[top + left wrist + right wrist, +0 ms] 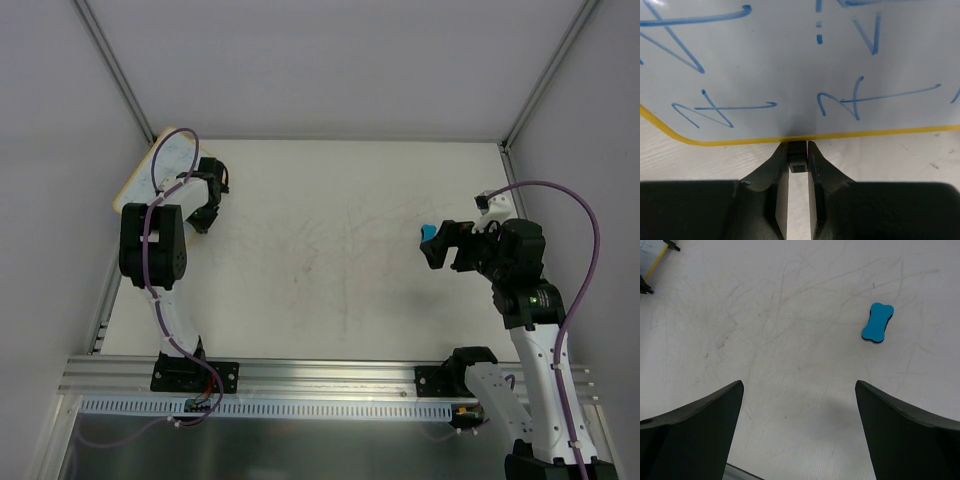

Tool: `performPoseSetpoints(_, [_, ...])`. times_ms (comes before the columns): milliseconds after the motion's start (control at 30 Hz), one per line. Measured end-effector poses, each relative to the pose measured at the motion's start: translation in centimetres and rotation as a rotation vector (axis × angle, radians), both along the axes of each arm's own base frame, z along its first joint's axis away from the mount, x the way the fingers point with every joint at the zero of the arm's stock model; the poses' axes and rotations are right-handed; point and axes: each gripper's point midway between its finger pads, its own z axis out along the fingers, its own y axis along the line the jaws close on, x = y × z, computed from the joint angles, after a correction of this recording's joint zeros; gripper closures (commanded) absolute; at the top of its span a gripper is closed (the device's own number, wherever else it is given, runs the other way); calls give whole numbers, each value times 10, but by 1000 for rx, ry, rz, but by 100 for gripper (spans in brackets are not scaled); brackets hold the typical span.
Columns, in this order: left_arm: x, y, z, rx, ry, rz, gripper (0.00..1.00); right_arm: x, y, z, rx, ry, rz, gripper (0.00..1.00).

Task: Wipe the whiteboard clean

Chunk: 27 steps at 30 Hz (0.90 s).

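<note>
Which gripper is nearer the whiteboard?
Left. The left gripper sits at the whiteboard edge, closed on its black tab; the right gripper hangs open across the table.

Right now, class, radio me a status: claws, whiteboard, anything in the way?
Left claw shut on whiteboard edge tab. Right claw open, empty. Whiteboard carries blue marks. Blue eraser loose on table, ahead of right claw.

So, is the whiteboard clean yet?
Still written on: blue pen marks cover the whiteboard in the left wrist view; the eraser lies on the table.
</note>
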Motion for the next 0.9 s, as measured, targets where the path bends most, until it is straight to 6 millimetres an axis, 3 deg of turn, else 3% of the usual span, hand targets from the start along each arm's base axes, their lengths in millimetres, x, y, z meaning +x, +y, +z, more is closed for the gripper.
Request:
performPoseSetpoints(233, [2,-22,7,30,8,-117,100,0,0,-4,-1,9,0,1])
performPoseSetpoints(400, [-8,-65,10,33,14,-262,100,-1,0,-4,0,9,1,1])
performPoseSetpoints(500, [-22,-98,8,17,21,-352,100,-1,0,-4,0,5,0,1])
performPoseSetpoints(900, [-95,-191,-3,-41,19,-562,100,-4,0,-16,3,31,-3,1])
